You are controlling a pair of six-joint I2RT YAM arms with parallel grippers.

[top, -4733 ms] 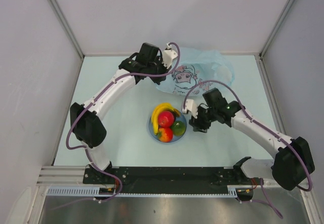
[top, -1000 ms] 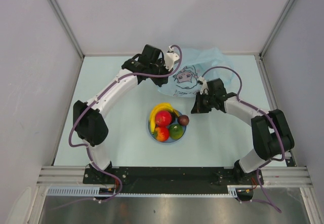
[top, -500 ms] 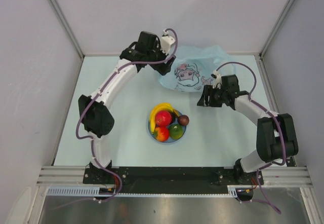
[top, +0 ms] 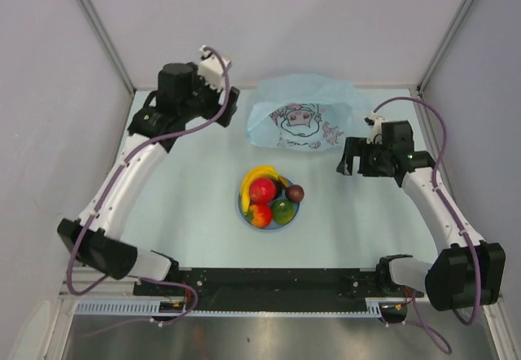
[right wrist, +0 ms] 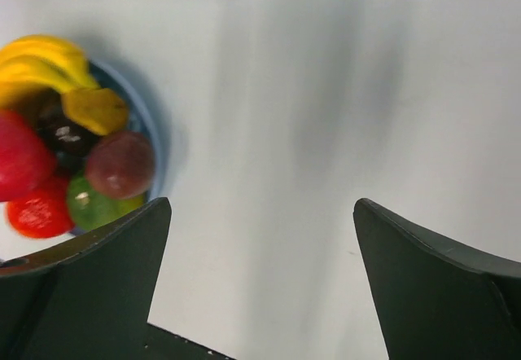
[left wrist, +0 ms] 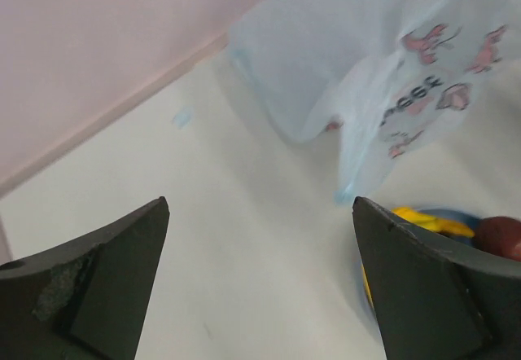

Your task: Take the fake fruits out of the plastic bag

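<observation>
At least six fake fruits (top: 271, 197) sit heaped on a round blue plate (top: 242, 207) at the middle of the bench (top: 187, 205). A yellow banana (top: 259, 174) curves along the plate's 11 o'clock edge. A red apple (top: 264, 190) is beside it, a red-orange fruit (top: 260, 214) at 7 o'clock, a green fruit (top: 283, 209) at 5 o'clock and a small maroon fruit (top: 295, 193) at 2 o'clock. The plastic bag (top: 303, 120) lies slumped at 12 o'clock from the plate, against the back wall, its cartoon print facing up. No fruit shape shows through its pale film, though its inside cannot be read for certain.

The left tool (left wrist: 260, 205) hangs at the bag's 9 o'clock, fingers spread wide and empty, clear of the film. The right tool (right wrist: 262, 205) is likewise released and holds nothing. It hovers at 4 o'clock from the bag and 2 o'clock from the plate, over bare bench.

The bag looks feather-light, soft and crinkly, so it would likely slide or collapse under a push; a handle loop or a pinched fold at the mouth seems the surest hold. The fruits look light, hard and glossy, probably slippery, and the round ones are prone to roll. They are best taken across the widest part, the banana at mid-curve.
</observation>
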